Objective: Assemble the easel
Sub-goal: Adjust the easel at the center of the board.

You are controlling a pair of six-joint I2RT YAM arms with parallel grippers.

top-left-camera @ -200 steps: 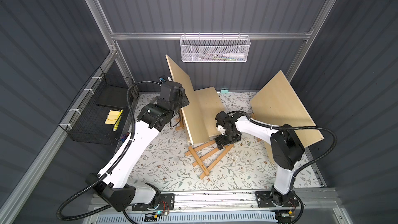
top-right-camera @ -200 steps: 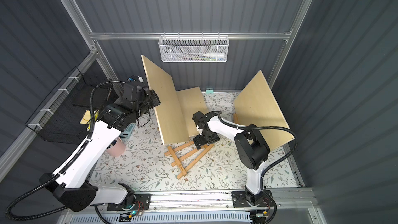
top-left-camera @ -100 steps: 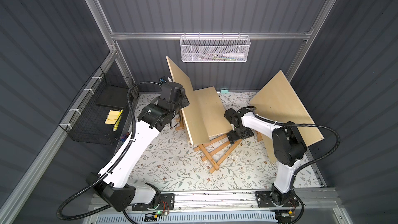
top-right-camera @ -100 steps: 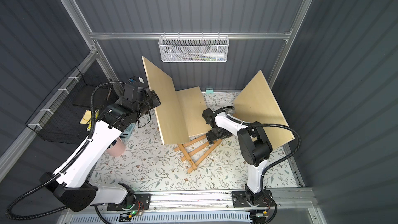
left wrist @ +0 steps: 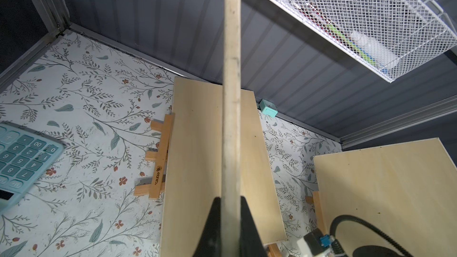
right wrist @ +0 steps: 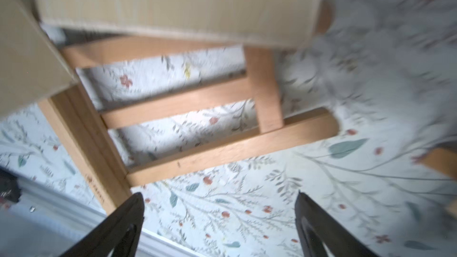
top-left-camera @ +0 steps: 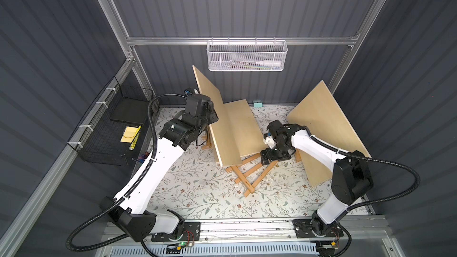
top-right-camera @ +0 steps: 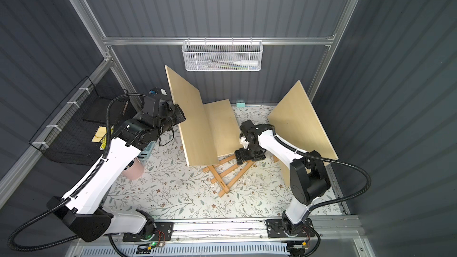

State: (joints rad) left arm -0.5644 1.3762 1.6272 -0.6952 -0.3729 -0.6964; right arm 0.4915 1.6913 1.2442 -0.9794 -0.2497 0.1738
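1. Although it looks idle for now, the leaning board (top-left-camera: 329,129) is the biggest thing here. It is propped against the side wall, well apart from the flat board (top-left-camera: 247,129), on that board's right.
2. The upright board (top-left-camera: 227,144) stands on edge over the flat board, which shows on both sides of it. The left gripper (left wrist: 228,201) is clamped tight on its thin edge.
3. The flat board lies over part of the easel frame (top-left-camera: 241,181), so the frame is half buried.
4. The easel frame lies flat on the table, poking out from under the flat board's near end. Its longer slats run slantwise, roughly across the flat board's long edges, pointing towards the leaning board, and a labelled rail crosses them. More wood shows at the flat board's left edge — whether it joins the frame I cannot tell.
5. The right gripper (right wrist: 219,195) hovers just past the flat board's near right corner, above the slat ends, with its jaws spread wide and holding nothing.
6. My reading is that the task is at an early stage — nothing stands yet. The boards apparently need clearing first, then the frame needs raising and propping.
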